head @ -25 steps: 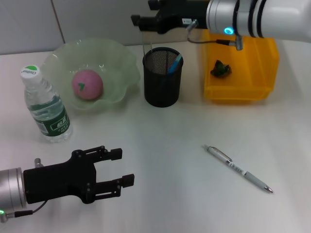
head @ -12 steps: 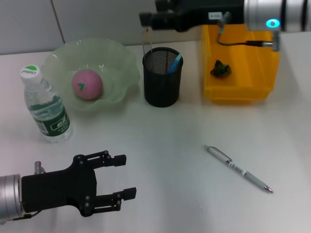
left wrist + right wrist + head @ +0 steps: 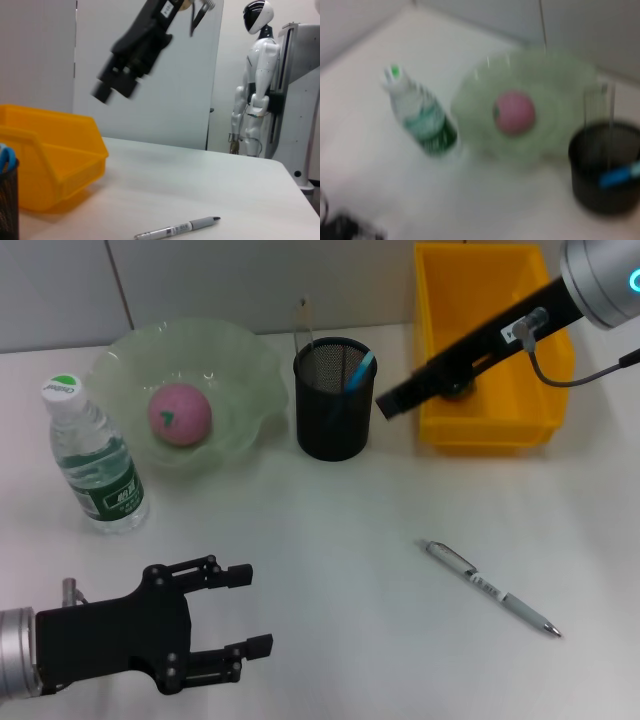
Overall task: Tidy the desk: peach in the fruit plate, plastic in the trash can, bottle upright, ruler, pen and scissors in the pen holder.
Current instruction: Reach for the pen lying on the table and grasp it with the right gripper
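The pink peach (image 3: 180, 413) lies in the pale green fruit plate (image 3: 120, 358). Left of the plate, the bottle (image 3: 95, 460) stands upright. The black mesh pen holder (image 3: 335, 425) holds the clear ruler (image 3: 303, 325) and the blue scissors (image 3: 360, 370). The silver pen (image 3: 490, 588) lies on the desk (image 3: 330, 530) at the front right, also in the left wrist view (image 3: 177, 230). My right gripper (image 3: 390, 405) hangs between the pen holder and the yellow trash can (image 3: 485, 432). The right arm hides the plastic. My left gripper (image 3: 252, 607) hovers open and holding nothing at the front left.
A grey wall runs along the back edge of the desk. The left wrist view shows a white humanoid robot (image 3: 257, 85) standing beyond the far side of the desk.
The right gripper was above the pen holder with the ruler already in the holder. It has swung right, leaving the ruler in the holder. The left gripper drifted slightly toward the front.
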